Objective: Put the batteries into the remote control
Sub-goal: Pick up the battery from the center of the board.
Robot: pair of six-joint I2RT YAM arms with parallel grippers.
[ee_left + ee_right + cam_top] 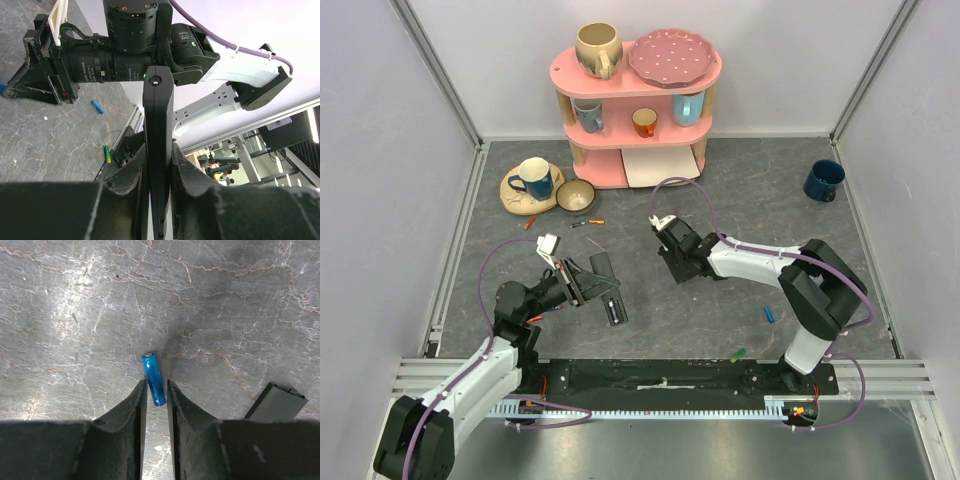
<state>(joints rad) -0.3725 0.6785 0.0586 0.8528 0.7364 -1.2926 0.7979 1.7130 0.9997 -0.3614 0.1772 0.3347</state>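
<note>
My left gripper [588, 285] is shut on the black remote control [610, 295] and holds it off the table. In the left wrist view the remote [158, 125] stands edge-on between the two fingers [125, 175]. My right gripper [670, 262] hovers just right of the remote. Its narrow jaws are closing around a blue battery [154, 379] at the fingertips [135, 400], above the grey table. More batteries lie loose: a blue one [770, 314] [97, 106], a green one [738, 354] [106, 154], and orange ones [588, 222] near the bowl.
A pink shelf [635, 110] with mugs and a plate stands at the back. A wooden plate with a mug [532, 180] and a bowl [575, 195] sit at back left. A blue mug [823, 180] is at back right. A black flat bar's end [275, 402] shows below the right gripper.
</note>
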